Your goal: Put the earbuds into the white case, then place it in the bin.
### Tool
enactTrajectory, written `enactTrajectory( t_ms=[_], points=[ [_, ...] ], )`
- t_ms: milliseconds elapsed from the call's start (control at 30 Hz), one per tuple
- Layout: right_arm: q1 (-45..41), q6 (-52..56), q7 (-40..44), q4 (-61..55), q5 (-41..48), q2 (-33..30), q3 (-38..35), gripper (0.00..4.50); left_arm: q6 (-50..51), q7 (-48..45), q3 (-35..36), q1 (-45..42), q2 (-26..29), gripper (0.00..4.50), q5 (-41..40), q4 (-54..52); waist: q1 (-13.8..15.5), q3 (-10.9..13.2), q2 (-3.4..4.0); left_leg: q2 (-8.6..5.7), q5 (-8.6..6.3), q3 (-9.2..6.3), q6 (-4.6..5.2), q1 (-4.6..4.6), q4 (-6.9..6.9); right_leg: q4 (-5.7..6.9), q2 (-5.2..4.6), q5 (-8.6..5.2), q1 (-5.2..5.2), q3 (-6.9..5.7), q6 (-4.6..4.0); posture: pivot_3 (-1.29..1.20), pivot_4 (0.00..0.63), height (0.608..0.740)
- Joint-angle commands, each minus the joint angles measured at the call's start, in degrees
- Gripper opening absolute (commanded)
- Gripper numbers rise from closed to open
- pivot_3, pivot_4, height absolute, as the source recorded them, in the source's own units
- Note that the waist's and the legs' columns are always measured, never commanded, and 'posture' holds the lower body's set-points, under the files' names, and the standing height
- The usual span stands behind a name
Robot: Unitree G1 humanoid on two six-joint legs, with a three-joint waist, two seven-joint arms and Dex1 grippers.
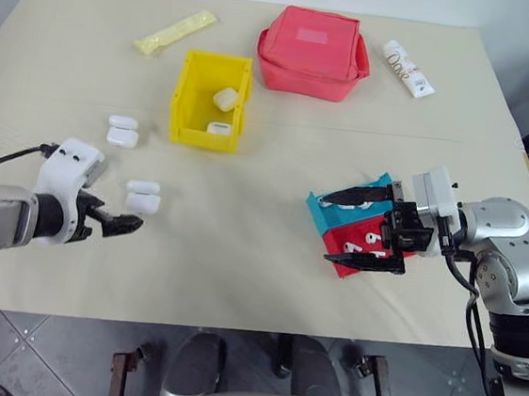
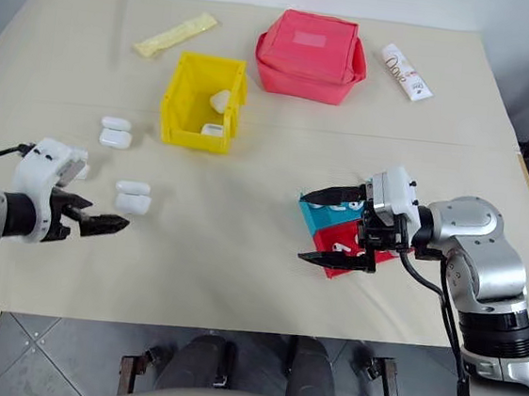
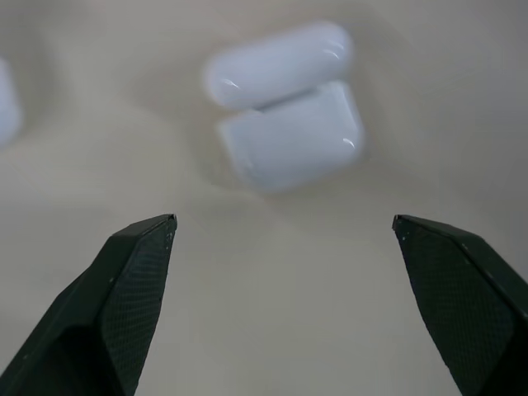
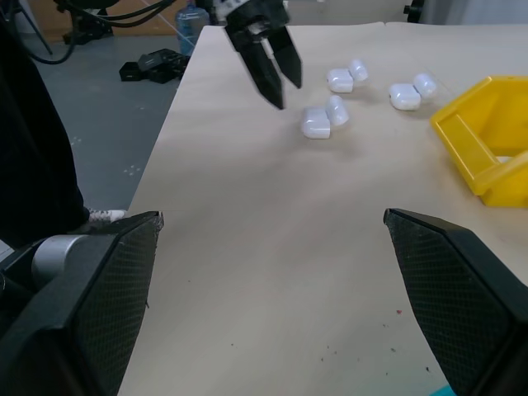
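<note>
Head views: three open white cases (image 1: 143,196) (image 1: 123,130) lie on the counter (image 1: 240,252), two more sit in the yellow bin (image 1: 210,101). Left wrist view: left gripper (image 3: 285,227) jaws released, just short of one open case. Right wrist view: right gripper (image 4: 272,219) jaws released, empty; three cases beside the bin.

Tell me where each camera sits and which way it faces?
Head views: look forward and down on the table; both arms show.
Left wrist view: looks along the open left pincer at an open white case.
Right wrist view: looks across the table between the open right pincer fingers at the left pincer, three cases and the yellow bin.
Shared: all views show that case.
</note>
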Motion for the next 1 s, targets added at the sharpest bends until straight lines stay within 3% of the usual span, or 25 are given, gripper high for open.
enactTrajectory(
  t_ms=[33, 233, 367, 433, 1000],
  points=[
    [0.2, -0.5, -0.1, -1.8, 0.6, 0.0, -0.8, 4.50, -0.1, 13.3, -2.1, -4.8, -1.5, 4.46, -10.6, 6.6, 0.0, 0.0, -0.01, -0.04, 0.00, -0.02, 0.01, -0.02, 0.01, 0.00, -0.02, 0.00, 0.00, 0.00, 0.00, 0.00, 0.150, 0.740],
    [0.5, -0.6, 0.0, -2.3, 1.4, 0.2, -1.4, 4.50, -0.1, 32.0, -8.7, -12.3, -1.7, 4.46, -28.9, 17.4, -0.2, 0.0, -0.05, -0.07, 0.05, -0.01, -0.06, -0.02, 0.01, 0.03, 0.05, 0.01, -0.02, -0.04, 0.01, 0.00, 0.150, 0.740],
    [0.8, -1.6, 0.2, -1.8, 0.9, 0.4, -1.3, 4.50, -9.6, 46.4, -17.8, -13.0, 4.2, 4.46, -48.6, 20.1, -0.2, 0.0, -0.06, -0.07, 0.10, 0.00, -0.11, 0.03, 0.00, 0.05, 0.07, 0.01, -0.02, 0.00, 0.02, 0.00, 0.150, 0.740],
    [0.9, -1.9, -0.1, -1.7, 0.6, 0.7, -1.2, 4.50, -13.5, 50.4, -21.2, -13.8, 5.3, 4.46, -53.3, 20.6, -0.2, 0.0, -0.05, -0.04, 0.11, -0.04, -0.16, 0.02, 0.01, 0.04, -0.06, 0.01, -0.02, 0.07, 0.01, 0.00, 0.150, 0.740],
    [3.6, -3.2, -2.5, -2.6, 0.3, 0.5, -1.7, 4.50, -17.2, 59.6, -25.8, -15.7, 0.4, 4.46, -53.8, 26.1, 0.0, 0.0, -0.06, -0.39, 0.24, 0.02, -0.21, 0.10, 0.03, 0.05, 0.41, 0.03, 0.03, -0.03, 0.05, 0.00, 0.150, 0.740]
  ],
)
